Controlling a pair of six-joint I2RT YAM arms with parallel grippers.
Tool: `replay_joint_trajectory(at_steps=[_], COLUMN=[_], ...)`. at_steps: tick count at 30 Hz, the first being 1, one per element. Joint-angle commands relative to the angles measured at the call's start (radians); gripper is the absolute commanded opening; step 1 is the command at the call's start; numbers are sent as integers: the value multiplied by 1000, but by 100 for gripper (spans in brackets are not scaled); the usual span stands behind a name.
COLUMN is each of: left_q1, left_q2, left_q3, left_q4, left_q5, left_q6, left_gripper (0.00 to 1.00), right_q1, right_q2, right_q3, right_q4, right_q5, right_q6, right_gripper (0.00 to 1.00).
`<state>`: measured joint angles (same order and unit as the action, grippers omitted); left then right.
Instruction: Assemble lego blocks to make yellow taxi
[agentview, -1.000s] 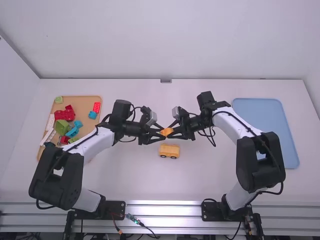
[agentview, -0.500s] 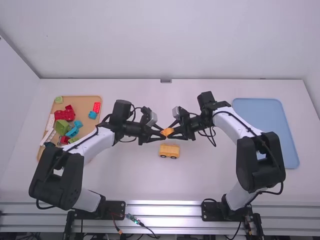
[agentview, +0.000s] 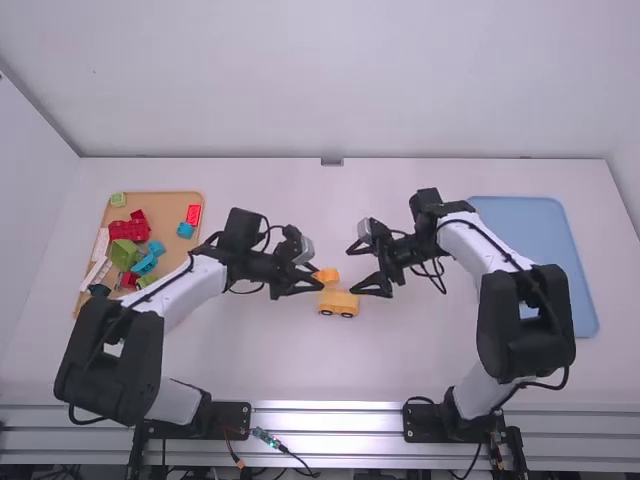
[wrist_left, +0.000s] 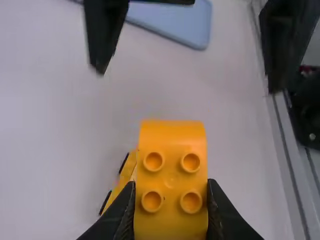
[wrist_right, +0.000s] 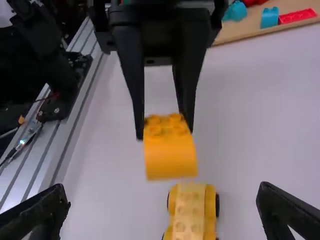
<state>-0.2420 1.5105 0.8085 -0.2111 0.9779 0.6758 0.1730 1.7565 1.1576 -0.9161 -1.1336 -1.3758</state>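
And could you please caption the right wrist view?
Left end effector gripping a studded orange brick near the wheeled yellow base.

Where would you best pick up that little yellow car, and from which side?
Probably from above, pinching the yellow car across its narrow width, by the long sides: it stands on its wheels, with studs on top.
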Motion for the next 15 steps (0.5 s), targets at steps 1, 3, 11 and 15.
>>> replay_joint_trajectory(at_steps=[1, 3, 11, 15], left_q1=[6, 7, 7, 7], left_q2=[-56, -64, -63, -64], left_q3=[0, 0, 0, 0], left_q4=[-33, -43, -34, -24], left_q5=[-43, -81, -102, -114], left_q6=[110, 110, 111, 111], left_gripper=[2, 2, 2, 2], right_q1=[-50, -84, -84, -38], right_q2=[-26, -26, -26, -27], right_q3=[-34, -110, -312, -400], right_q4=[-6, 27, 499, 829], right_q5=[-77, -141, -140, 23], right_q6=[-188, -282, 62, 406], right_gripper=[99, 99, 99, 99])
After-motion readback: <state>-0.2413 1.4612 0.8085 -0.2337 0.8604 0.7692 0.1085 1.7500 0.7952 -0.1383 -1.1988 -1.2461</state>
